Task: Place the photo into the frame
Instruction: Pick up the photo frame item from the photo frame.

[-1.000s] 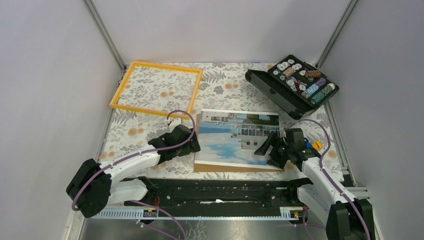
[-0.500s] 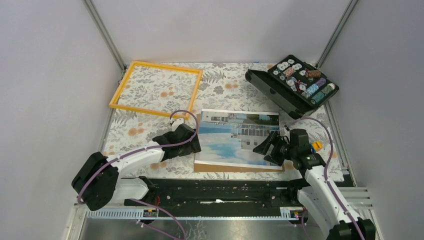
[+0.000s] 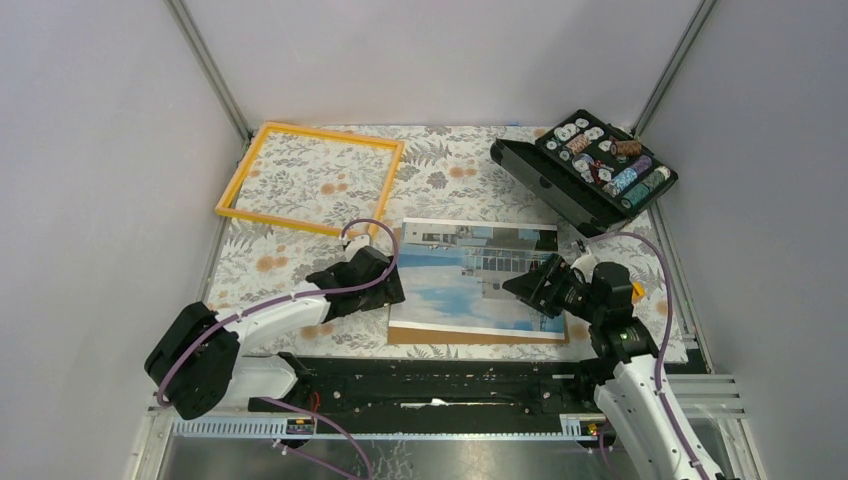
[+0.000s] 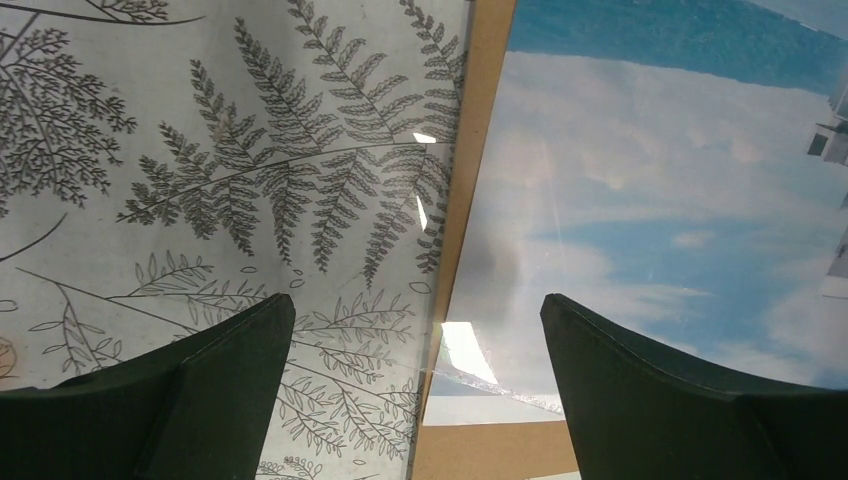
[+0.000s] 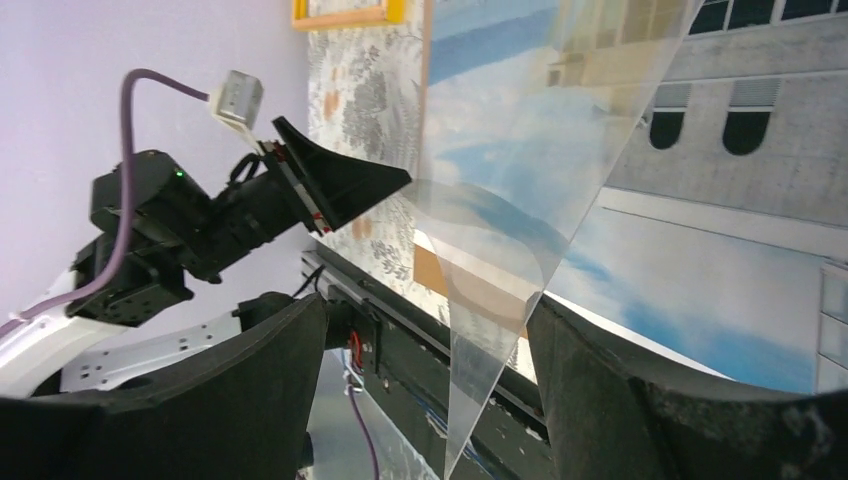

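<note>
The photo (image 3: 445,280) lies flat and print side up in the middle of the near half of the cloth (image 3: 460,170). Its brown cardboard backing (image 3: 470,337) shows as a strip along the near edge and along the left edge. The photo is outside the frame (image 3: 243,167), which lies flat in the far left corner. The frame's near right corner is close to the photo's far left corner, but the two are apart.

The left gripper (image 4: 417,305) is spread wide and straddles the photo's left edge, with one finger over the cloth and the other over the print.

The right gripper (image 5: 428,305) is also spread wide, over the right part of the photo. A clear sheet (image 5: 520,200) rises from the print between its two fingers. Contact with either finger cannot be determined.

A black case (image 3: 585,165) stands open at the far right, its tray filled with spools and small round parts. The near corner of its lid is just beside the photo's far right corner. In the top view, a purple cable (image 3: 362,226) on the left arm loops across the frame's near right corner.

The cloth is pale, printed with ferns and flowers. A black rail (image 3: 430,380) runs along the near edge. Plain pale grey walls (image 3: 440,50) close three sides, with metal posts (image 3: 208,70) at the far corners.
</note>
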{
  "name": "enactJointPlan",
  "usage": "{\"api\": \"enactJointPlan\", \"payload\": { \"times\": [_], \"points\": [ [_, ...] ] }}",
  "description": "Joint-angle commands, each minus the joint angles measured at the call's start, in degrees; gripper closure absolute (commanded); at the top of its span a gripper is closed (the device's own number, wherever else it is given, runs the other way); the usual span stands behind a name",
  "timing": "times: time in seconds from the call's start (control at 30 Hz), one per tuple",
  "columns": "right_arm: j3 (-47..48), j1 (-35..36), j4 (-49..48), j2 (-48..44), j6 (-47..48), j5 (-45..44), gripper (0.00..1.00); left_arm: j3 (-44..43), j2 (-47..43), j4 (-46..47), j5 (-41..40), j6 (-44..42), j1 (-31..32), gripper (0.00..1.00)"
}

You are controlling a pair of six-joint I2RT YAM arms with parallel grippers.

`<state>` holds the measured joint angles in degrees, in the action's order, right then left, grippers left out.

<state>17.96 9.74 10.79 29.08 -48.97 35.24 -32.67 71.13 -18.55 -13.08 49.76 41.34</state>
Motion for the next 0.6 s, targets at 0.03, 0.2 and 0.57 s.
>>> {"api": "enactJointPlan", "payload": {
  "times": [0.03, 0.2, 0.57],
  "points": [
    [-2.18, 0.37, -10.24, -0.01, -7.5, 1.45, 0.23, 0.33, 0.49, 3.95, 2.43, 0.9, -0.08, 0.01],
    [-2.14, 0.37, -10.01, 4.4, -9.52, -1.35, 0.35, 0.93, 0.43, 4.91, 3.41, 1.63, -0.04, 0.01],
    [-4.81, 0.46, -9.66, 9.71, -12.46, -5.02, 0.79, -2.7, -5.14, 2.42, 3.61, 0.69, -0.04, 0.01]
  ]
}}
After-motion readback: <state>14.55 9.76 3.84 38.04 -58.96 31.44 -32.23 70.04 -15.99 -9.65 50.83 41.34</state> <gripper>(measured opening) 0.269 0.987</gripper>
